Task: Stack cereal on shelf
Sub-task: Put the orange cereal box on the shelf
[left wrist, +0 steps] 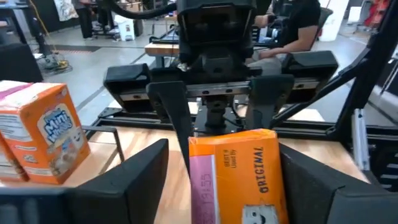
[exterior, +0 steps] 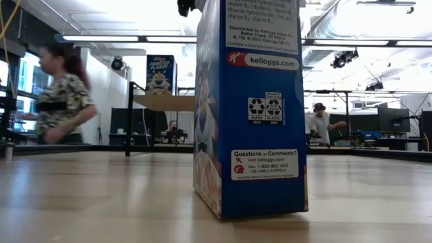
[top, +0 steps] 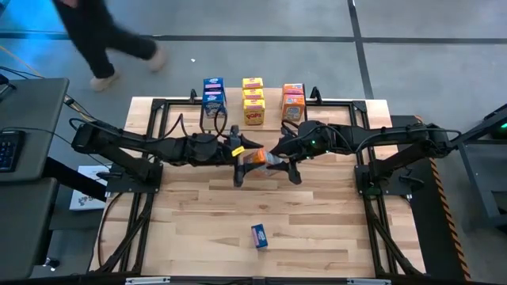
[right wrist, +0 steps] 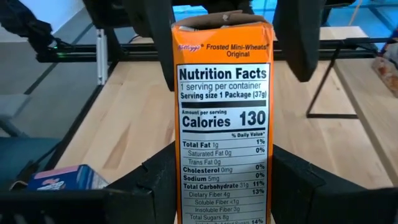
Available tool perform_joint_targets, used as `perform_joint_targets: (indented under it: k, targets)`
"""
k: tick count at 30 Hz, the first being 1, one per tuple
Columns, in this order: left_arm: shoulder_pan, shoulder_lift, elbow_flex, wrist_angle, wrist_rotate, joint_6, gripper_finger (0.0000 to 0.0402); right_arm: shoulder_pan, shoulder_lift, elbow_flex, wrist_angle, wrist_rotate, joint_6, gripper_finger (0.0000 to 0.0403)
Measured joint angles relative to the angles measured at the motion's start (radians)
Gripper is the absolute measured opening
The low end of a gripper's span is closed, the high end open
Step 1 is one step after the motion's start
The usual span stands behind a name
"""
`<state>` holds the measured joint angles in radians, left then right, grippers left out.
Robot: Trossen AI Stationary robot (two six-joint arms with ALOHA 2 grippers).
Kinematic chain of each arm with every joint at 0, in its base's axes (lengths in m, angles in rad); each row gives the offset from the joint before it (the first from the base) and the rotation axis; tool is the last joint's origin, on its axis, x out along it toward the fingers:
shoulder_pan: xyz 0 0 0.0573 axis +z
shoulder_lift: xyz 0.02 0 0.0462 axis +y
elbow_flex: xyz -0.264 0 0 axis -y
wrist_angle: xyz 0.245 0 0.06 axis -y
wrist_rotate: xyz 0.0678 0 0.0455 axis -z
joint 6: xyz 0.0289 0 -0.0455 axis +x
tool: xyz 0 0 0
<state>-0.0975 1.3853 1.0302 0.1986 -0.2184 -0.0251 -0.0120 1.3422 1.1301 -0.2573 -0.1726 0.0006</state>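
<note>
An orange cereal box [top: 255, 158] hangs in mid-air over the middle of the table, with my right gripper [top: 275, 158] shut on it from the table's right. My left gripper [top: 240, 157] faces it from the left, open, with one finger [left wrist: 140, 177] on each side of the box's free end [left wrist: 236, 174]. A gap shows at the one finger; at the other I cannot tell. Blue [top: 213, 95], yellow [top: 253, 99] and orange [top: 293, 101] boxes stand on the shelf [top: 272, 103] at the far edge. One blue box [top: 259, 235] stands on the table near the front edge. My right gripper [right wrist: 224, 183] pinches the orange box between its two fingers, on the two wide faces beside the nutrition panel's lower end [right wrist: 185, 186]. The fingers come from the table's right, slanting a little downward, and lie along the box. The box sticks out past them, clear of the table.
The low view is filled by the blue box [exterior: 250, 108] standing close to the camera; the shelf [exterior: 165, 102] shows far behind it. A person [top: 103, 36] walks on the floor beyond the table's far left corner. Bare tabletop [top: 317, 222] lies around the front box.
</note>
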Motion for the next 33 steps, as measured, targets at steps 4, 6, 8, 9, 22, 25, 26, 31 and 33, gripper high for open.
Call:
perform_joint_targets:
  k: [4, 6, 8, 9, 22, 25, 26, 31, 33]
  targets:
    - [0.000, -0.023, -0.001, 0.001, -0.029, 0.044, 0.0265, 0.000, -0.002, 0.000, -0.007, 0.027, 0.001, 0.0185]
    - [-0.003, -0.053, 0.001, 0.007, -0.031, 0.053, 0.0266, 0.000, -0.009, 0.000, -0.027, 0.047, 0.000, 0.0185]
    - [-0.011, -0.085, 0.001, 0.003, -0.031, 0.053, 0.0265, 0.000, -0.025, 0.000, -0.054, 0.069, -0.010, 0.0185]
    - [-0.016, -0.099, 0.001, 0.003, -0.032, 0.055, 0.0265, 0.000, -0.036, 0.000, -0.065, 0.075, -0.019, 0.0185]
    - [-0.033, -0.197, 0.000, -0.046, -0.032, 0.125, 0.0264, -0.066, -0.232, 0.000, -0.094, 0.154, -0.211, 0.0185]
    - [-0.027, -0.206, 0.000, -0.072, -0.031, 0.124, 0.0264, -0.107, -0.275, 0.000, -0.120, 0.127, -0.236, 0.0185]
    - [-0.026, -0.209, 0.000, -0.085, -0.032, 0.124, 0.0264, -0.121, -0.284, 0.000, -0.129, 0.111, -0.242, 0.0185]
    - [-0.026, -0.209, -0.001, -0.116, -0.060, 0.124, 0.0264, -0.184, -0.297, 0.000, -0.148, 0.084, -0.253, 0.0185]
    - [-0.026, -0.210, -0.001, -0.121, -0.096, 0.124, 0.0264, -0.208, -0.296, -0.002, -0.150, 0.082, -0.253, 0.0185]
